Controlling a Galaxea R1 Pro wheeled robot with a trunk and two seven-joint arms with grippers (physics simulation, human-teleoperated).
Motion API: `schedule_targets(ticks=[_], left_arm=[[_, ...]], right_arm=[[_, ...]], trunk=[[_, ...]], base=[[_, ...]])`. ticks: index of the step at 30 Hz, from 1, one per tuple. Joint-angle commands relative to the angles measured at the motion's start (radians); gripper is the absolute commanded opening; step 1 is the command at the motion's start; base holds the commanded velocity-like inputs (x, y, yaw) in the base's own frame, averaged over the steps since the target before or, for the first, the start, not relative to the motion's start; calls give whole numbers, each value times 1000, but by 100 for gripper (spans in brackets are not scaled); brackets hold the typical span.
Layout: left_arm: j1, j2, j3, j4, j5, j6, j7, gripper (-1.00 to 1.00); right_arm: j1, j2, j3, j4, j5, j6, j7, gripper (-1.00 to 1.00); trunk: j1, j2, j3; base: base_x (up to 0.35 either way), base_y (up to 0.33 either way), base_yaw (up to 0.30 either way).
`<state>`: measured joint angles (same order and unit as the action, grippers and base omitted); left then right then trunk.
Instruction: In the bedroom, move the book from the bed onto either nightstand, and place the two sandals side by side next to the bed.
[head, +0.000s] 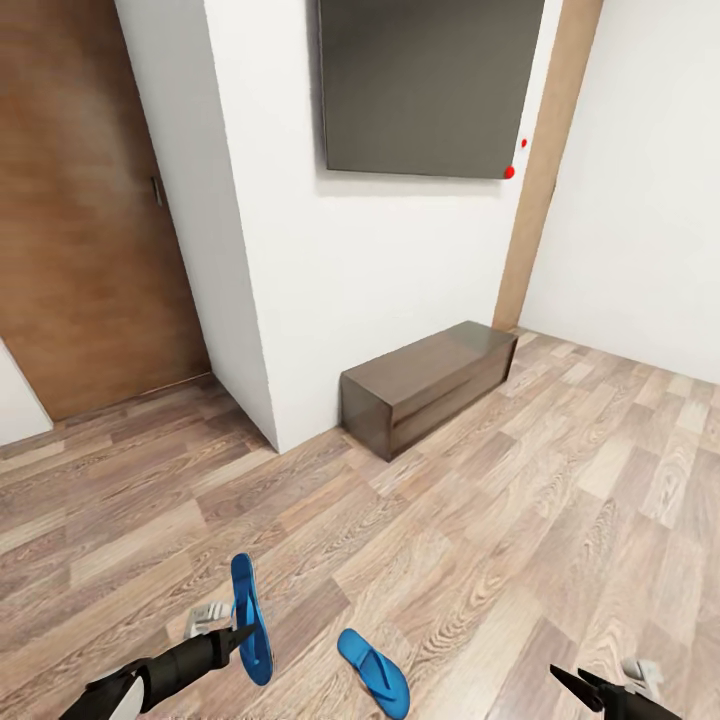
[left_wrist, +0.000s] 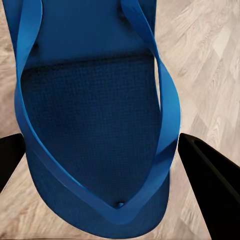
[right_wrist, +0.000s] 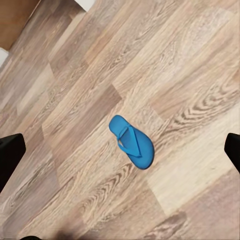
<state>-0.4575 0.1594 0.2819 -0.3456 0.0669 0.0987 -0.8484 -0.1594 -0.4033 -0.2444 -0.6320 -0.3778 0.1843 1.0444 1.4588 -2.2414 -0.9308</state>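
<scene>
One bright blue sandal (head: 252, 600) hangs just above the wood floor, tilted on its edge, with my left gripper (head: 243, 632) shut across its width. In the left wrist view this sandal (left_wrist: 95, 115) shows its thong straps, and a dark finger (left_wrist: 207, 190) presses against each side. The other sandal (head: 373, 672) lies flat on the floor to the right of the first; the right wrist view sees it (right_wrist: 132, 142) from well above. My right gripper (head: 585, 685) hovers open at the lower right, holding nothing. The book, bed and nightstand are out of view.
A low dark-brown cabinet (head: 430, 385) stands against the white wall under a dark wall panel (head: 430, 80). A brown wooden door (head: 80, 220) is at the left, behind a jutting wall corner (head: 250, 330). Open plank floor (head: 560, 500) stretches to the right.
</scene>
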Motion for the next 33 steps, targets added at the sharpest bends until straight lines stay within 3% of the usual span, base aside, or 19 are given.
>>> schedule_targets(ticks=[1, 19, 33], left_arm=[[-1, 0, 3, 0, 7, 10, -4, -100], [-1, 0, 3, 0, 7, 10, -4, -100], [-1, 0, 3, 0, 7, 10, -4, -100]], right_arm=[[0, 0, -1, 0, -7, 10, 3, 100], [0, 0, -1, -1, -7, 10, 3, 100], [0, 0, -1, -1, -7, 10, 5, 100]], trunk=[[0, 0, -1], [0, 0, -9], [0, 0, -10]], base=[[0, 0, 290], [54, -47, 283], [2, -2, 32]])
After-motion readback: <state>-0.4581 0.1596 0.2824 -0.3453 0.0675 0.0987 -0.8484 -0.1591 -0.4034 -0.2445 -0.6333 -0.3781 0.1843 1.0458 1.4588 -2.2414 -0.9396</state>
